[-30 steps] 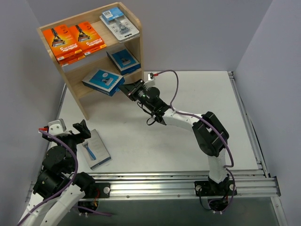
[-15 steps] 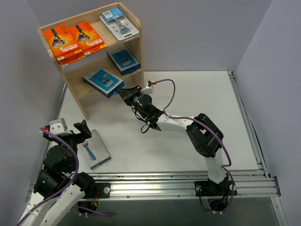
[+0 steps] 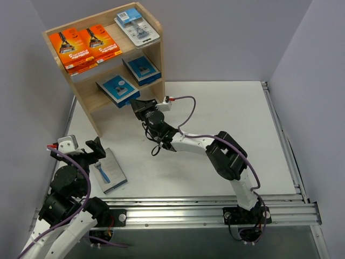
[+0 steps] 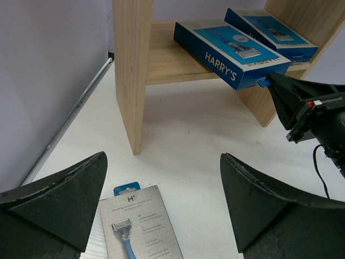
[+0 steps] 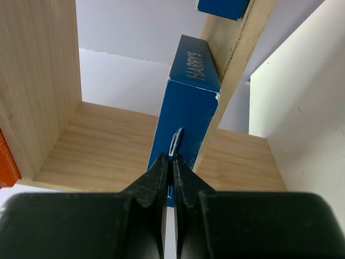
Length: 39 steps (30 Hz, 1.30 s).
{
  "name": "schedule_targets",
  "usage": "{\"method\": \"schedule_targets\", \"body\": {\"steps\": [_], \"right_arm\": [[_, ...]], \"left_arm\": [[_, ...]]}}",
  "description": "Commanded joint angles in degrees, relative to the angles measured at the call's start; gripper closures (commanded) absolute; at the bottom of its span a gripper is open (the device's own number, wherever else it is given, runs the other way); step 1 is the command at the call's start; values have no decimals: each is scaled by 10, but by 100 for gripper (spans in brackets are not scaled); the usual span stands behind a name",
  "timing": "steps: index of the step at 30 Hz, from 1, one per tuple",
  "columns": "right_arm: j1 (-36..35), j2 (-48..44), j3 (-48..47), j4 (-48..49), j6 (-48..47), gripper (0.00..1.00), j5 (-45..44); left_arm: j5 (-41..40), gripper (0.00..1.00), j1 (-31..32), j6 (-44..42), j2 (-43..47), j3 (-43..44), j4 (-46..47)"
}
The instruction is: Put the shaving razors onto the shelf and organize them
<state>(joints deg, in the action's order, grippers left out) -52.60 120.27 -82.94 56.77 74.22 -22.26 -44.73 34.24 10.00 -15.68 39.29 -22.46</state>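
The wooden shelf [image 3: 156, 24] stands at the far left. Its top holds two orange razor boxes [image 3: 78, 47] and a clear blister pack [image 3: 137, 26]. The lower tier holds one blue box [image 3: 142, 68] at the right. My right gripper [image 3: 135, 104] is shut on the hang tab of a second blue Harry's box [image 3: 117, 88], which lies half on the lower tier, one corner over the front edge. The right wrist view shows the jaws [image 5: 172, 162] pinching that tab in front of the box's end face. My left gripper [image 3: 92, 148] is open and empty above a grey razor pack [image 3: 109, 171] flat on the table, also in the left wrist view [image 4: 141, 221].
The shelf's left side panel [image 4: 132, 70] stands on the table just beyond the grey pack. The right arm [image 3: 194, 141] stretches across the table's middle toward the shelf. A metal rail [image 3: 215, 208] runs along the near edge.
My right gripper has moved left and toward the shelf, pushing the blue box further onto the lower tier. The left gripper and grey pack have not moved.
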Motion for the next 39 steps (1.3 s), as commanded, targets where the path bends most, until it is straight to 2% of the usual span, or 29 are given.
{"method": "schedule_targets", "body": {"steps": [1,11,24,39], "right_arm": [[-7,16,-48,26,1,100,-64],[-22,58,-105,15,3,100,-123],[-29,110,-188,4,2,100,-154],[-23,137,-217,-21,21,100,-178]], "left_arm": [[1,5,5,-5,-6,3,22],[-2,5,10,-4,-8,3,22],[-5,5,16,-5,-11,2,23],[-4,5,30,-5,-15,2,22]]}}
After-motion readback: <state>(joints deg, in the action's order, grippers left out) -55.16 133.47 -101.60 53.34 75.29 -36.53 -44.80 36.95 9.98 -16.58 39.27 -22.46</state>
